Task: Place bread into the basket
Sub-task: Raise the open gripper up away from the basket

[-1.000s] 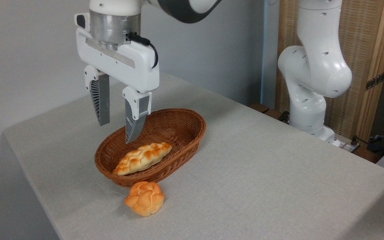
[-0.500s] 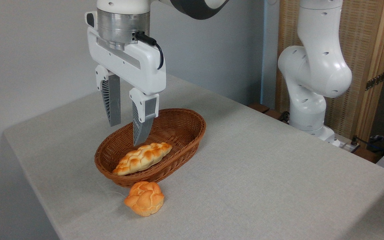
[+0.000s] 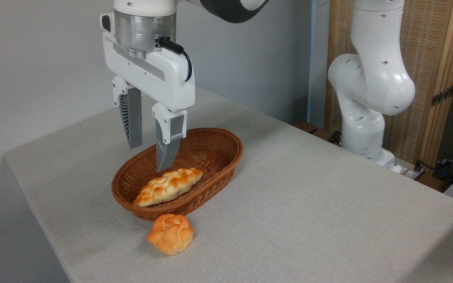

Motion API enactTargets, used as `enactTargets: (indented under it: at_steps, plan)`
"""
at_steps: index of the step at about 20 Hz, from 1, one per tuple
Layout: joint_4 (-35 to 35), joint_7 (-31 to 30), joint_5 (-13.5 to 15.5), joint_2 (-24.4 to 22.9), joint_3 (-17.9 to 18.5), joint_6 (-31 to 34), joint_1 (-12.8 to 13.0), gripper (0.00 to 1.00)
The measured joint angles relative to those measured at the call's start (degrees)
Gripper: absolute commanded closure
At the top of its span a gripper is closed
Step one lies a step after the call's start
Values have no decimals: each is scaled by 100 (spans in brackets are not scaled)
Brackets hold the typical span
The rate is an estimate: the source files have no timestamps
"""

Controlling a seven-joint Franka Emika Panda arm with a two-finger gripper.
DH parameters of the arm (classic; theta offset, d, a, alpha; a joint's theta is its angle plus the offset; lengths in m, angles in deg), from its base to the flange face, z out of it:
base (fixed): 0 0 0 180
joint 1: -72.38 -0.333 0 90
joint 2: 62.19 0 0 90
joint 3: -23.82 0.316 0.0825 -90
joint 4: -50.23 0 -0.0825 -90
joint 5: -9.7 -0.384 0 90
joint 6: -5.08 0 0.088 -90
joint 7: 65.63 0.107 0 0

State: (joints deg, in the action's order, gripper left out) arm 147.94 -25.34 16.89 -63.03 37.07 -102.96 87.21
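The long braided bread (image 3: pixel 167 187) lies inside the oval reddish-brown wicker basket (image 3: pixel 214 138), toward its near end, with one tip resting close to the front rim. My gripper (image 3: pixel 148 158) hangs above the basket's left part, well above the loaf. Its two grey ribbed fingers (image 3: pixel 131 122) point down and stand apart, holding nothing.
A small round knotted bun (image 3: pixel 170 234) sits on the grey tablecloth just in front of the basket. The white arm base (image 3: pixel 368 90) stands at the table's far right. The table's left edge drops off near the basket; open cloth stretches to the right.
My gripper shifted to the right over the basket between the first two frames, then held almost still. The bread, the bun and the basket have not moved.
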Motion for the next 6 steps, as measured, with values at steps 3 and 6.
enactTargets:
  at_steps: [3,6]
  plan:
    - [0,0,0,0,-111,0,-126,0]
    - [0,1,0,0,-809,0,-818,0]
